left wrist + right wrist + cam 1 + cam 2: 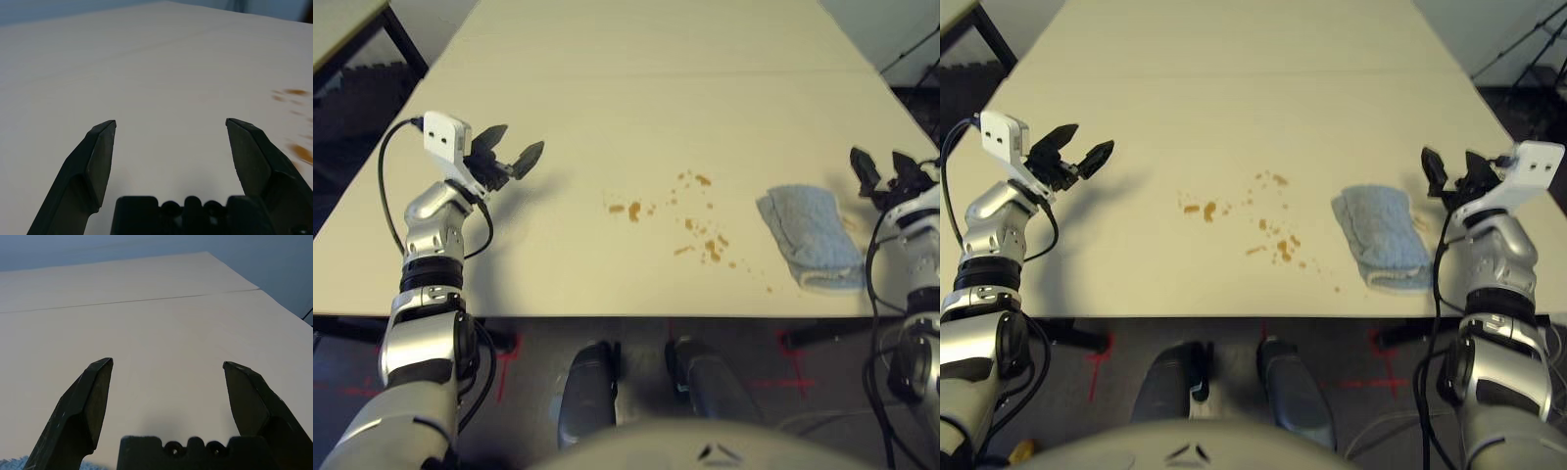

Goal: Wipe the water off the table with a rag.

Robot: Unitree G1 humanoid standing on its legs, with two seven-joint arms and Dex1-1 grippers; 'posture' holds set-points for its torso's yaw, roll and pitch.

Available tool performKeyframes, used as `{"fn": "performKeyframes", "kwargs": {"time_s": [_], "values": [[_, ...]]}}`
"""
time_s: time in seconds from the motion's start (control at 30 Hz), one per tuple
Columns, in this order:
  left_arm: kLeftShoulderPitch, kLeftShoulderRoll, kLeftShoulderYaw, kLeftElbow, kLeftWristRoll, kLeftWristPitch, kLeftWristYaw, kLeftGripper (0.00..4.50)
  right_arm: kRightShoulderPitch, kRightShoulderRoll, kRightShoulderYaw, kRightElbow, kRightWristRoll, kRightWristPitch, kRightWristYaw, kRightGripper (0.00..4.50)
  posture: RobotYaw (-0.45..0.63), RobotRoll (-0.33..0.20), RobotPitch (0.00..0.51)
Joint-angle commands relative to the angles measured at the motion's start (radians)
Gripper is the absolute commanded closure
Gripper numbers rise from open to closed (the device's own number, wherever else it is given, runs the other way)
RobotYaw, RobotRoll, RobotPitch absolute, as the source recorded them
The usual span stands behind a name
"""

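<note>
The left hand [510, 154] is held above the left part of the desk [636, 88], its two black fingers spread wide and holding nothing. The left wrist view confirms the gap: both fingers [98, 161] stand well apart over bare desk surface, with brown drops visible off to one side. The right hand [1451, 169] is held near the right edge of the desk, likewise spread wide and empty; the right wrist view shows its fingers [88, 406] apart over clean surface, with a sliver of blue cloth at the picture's lower corner.

The rag [1381, 238], a pale blue folded towel, lies flat on the desk just beside the right hand, on its inner side, not touching it. The water [700, 238] lies as scattered amber-brown drops and short smears on the near middle of the desk, between the two hands. The nearest drops sit close to the rag's left edge; a separate pair of spots [626, 209] lies further toward the left hand. A thin seam line [146, 299] crosses the desk beyond both hands.
</note>
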Motion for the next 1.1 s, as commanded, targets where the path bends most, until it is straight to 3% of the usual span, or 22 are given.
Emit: {"fn": "performKeyframes", "kwargs": {"time_s": [0.03, 0.2, 0.63, 0.83, 1.1], "values": [[0.054, 0.038, -0.047, -0.118, -0.029, 0.092, -0.103, 0.00, -0.012, -0.021, 0.016, -0.004, -0.012, 0.031, -0.001, 0.02, -0.17, 0.000, 0.113], [0.080, 0.054, -0.073, -0.191, -0.041, 0.167, -0.155, 0.00, -0.020, -0.061, 0.042, -0.063, 0.004, 0.161, 0.061, 0.02, -0.18, 0.000, 0.109], [0.039, 0.040, -0.096, -0.149, -0.002, 0.130, -0.154, 0.00, 0.067, -0.266, 0.137, -0.295, 0.034, 0.746, 0.243, 0.02, -0.21, 0.000, 0.118], [0.038, 0.041, -0.103, -0.149, 0.001, 0.129, -0.151, 0.00, 0.159, -0.268, 0.165, -0.394, 0.049, 0.877, 0.280, 0.02, -0.21, 0.000, 0.125], [0.040, 0.042, -0.106, -0.152, 0.002, 0.131, -0.151, 0.00, 0.245, -0.227, 0.196, -0.481, 0.040, 0.903, 0.282, 0.02, -0.21, 0.000, 0.125]]}}
